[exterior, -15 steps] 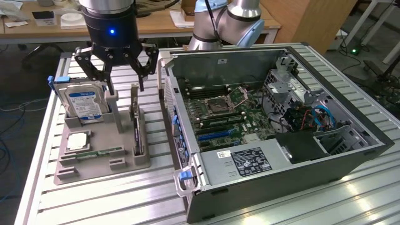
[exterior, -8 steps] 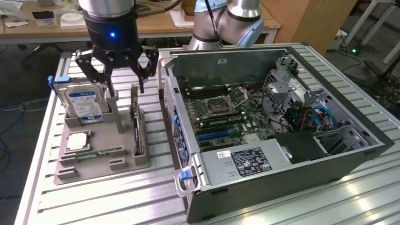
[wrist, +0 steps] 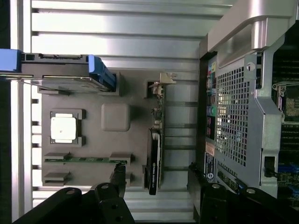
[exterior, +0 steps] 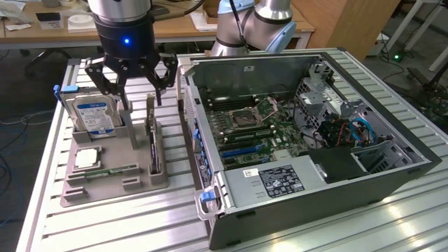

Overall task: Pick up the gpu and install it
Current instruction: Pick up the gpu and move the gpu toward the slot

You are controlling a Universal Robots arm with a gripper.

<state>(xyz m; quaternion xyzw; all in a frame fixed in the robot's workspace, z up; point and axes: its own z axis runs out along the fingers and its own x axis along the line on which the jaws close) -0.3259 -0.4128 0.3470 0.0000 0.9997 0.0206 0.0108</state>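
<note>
The gripper (exterior: 140,95) hangs with its black, jointed fingers (wrist: 117,181) spread wide and nothing clasped between them. Directly beneath it, in the gap between the fingertips, the gpu (wrist: 155,156) stands on edge in a slot of a grey moulded tray (exterior: 131,153). It is a thin, dark, flat card with a silvery metal bracket (wrist: 161,80) at the end farther from the fingertips. In the wrist view the fingers straddle the card on either side with clear space between them and its faces. Whether a tip brushes its upper edge cannot be told. To the side of the gripper towards the exterior view's left, a boxy silver hard drive (exterior: 94,114) with a blue and white label stands upright in its own pocket of the tray. Below and nearer the camera lie a square, matt-metal processor chip (exterior: 87,157) and a narrow green memory stick (exterior: 112,172), the chip flat in a shallow recess, the stick on edge in slotted holders. On the gripper's other side, just beside the tray, an open computer case (exterior: 392,176) lies with its cavity upward, showing a green motherboard (exterior: 255,131), and its rear panel is perforated sheet metal. Everything rests on a ribbed aluminium table (exterior: 105,226).
</note>
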